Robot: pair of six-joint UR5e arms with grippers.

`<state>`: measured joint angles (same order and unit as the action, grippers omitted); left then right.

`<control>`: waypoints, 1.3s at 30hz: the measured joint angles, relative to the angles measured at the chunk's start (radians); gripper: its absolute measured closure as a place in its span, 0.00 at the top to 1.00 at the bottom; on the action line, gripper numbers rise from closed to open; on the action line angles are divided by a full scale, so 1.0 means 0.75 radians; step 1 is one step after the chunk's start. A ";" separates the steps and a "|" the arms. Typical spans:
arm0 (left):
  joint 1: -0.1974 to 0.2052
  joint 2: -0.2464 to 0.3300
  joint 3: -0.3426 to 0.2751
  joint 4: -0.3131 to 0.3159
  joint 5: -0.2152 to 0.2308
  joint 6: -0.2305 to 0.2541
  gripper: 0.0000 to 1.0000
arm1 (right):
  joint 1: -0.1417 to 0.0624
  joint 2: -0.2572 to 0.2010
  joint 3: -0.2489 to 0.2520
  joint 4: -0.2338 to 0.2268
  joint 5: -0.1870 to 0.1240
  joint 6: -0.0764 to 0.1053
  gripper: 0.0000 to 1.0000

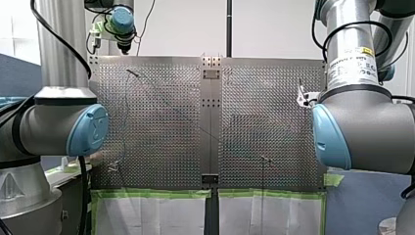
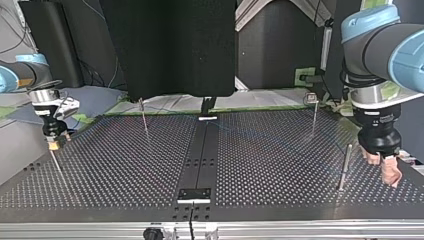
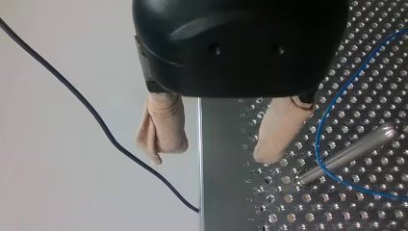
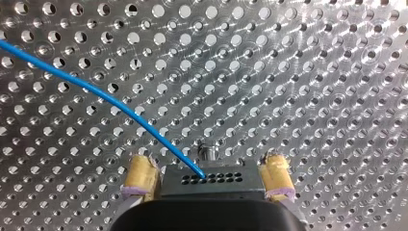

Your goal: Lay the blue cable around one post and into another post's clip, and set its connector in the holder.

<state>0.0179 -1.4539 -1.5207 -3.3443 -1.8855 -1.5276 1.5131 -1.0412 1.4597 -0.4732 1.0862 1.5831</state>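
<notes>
Blue cable [image 4: 96, 91]: seen in right wrist view arcing over the perforated tabletop [image 4: 312, 72], ending at top face of black connector [image 4: 211, 180], a block with two rows of small holes.
Connector position: between the fingers of right claw [image 4: 208, 161], just in front of a small metal pin [image 4: 209, 151] standing on the tabletop.
Right claw: clenched on connector, yellow pads [image 4: 140, 175] flush against both of its sides. In top view, placed at the view's left, low over the tabletop edge.
Cable at other end, left wrist view: curved around the base of a bare metal post [image 3: 346, 154], passing near it on the claw side and running off past it both ways. Contact with post not resolvable.
Left claw [image 3: 209, 155]: released, beige pads [image 3: 163, 125] spread wide, nothing between them. Straddling the tabletop edge, one finger over the perforations just beside the post, the other off the plate. No contact with cable.
Thin dark wire [image 3: 96, 115]: off the tabletop, running diagonally up to its edge below the left claw.
Top view: four slim posts upright, well apart; cable only faintly traceable there.
</notes>
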 joint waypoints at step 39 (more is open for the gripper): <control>-0.142 0.024 -0.239 0.191 0.187 -0.080 1.00 | 0.002 0.000 0.000 0.003 0.000 -0.001 1.00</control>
<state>-0.0883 -1.4358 -1.6998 -3.2008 -1.7452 -1.5878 1.5145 -1.0412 1.4598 -0.4710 1.0862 1.5827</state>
